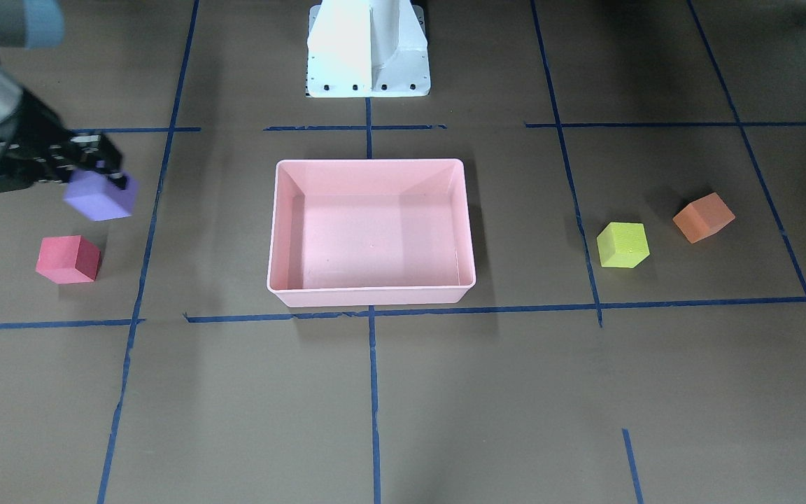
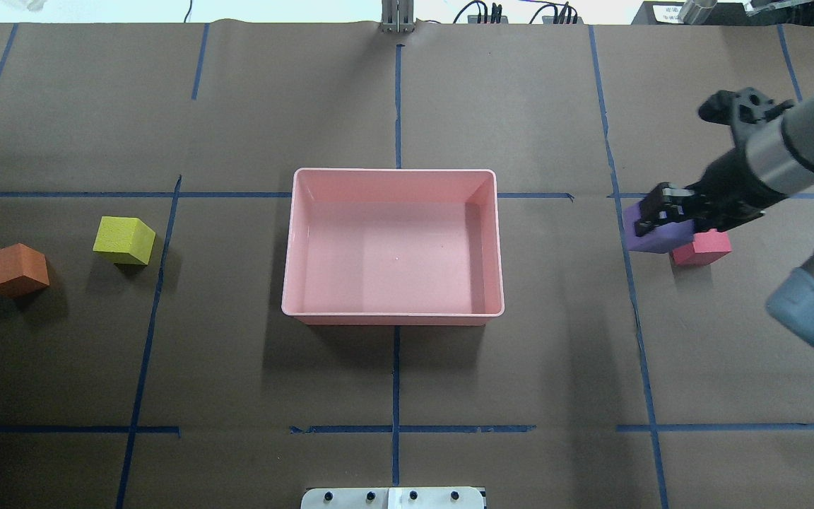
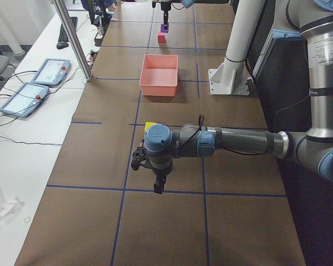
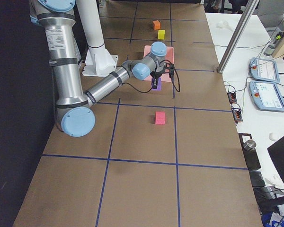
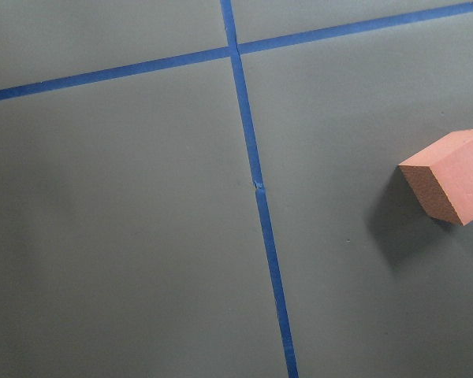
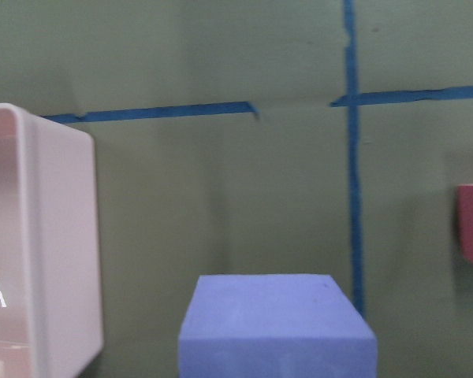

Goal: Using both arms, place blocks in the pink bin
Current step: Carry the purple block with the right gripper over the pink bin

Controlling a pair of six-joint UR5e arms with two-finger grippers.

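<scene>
My right gripper [image 2: 663, 214] is shut on the purple block [image 2: 649, 237] and holds it above the table, right of the pink bin [image 2: 393, 318]. In the front view the gripper [image 1: 99, 170] and the purple block [image 1: 101, 197] are at the left. In the right wrist view the purple block [image 6: 276, 327] fills the bottom edge and the bin's rim [image 6: 59, 236] is at the left. The red block [image 2: 701, 247] lies on the table just beside the purple one. The yellow-green block [image 2: 123, 240] and the orange block [image 2: 15, 268] lie left of the bin. My left gripper [image 3: 151, 169] shows only in the exterior left view; I cannot tell whether it is open or shut.
The bin holds nothing. The white pedestal base [image 1: 368, 49] stands behind the bin. Blue tape lines cross the brown table. The left wrist view shows the orange block [image 5: 453, 177] at its right edge. Tablets [image 3: 36, 83] lie on the side bench.
</scene>
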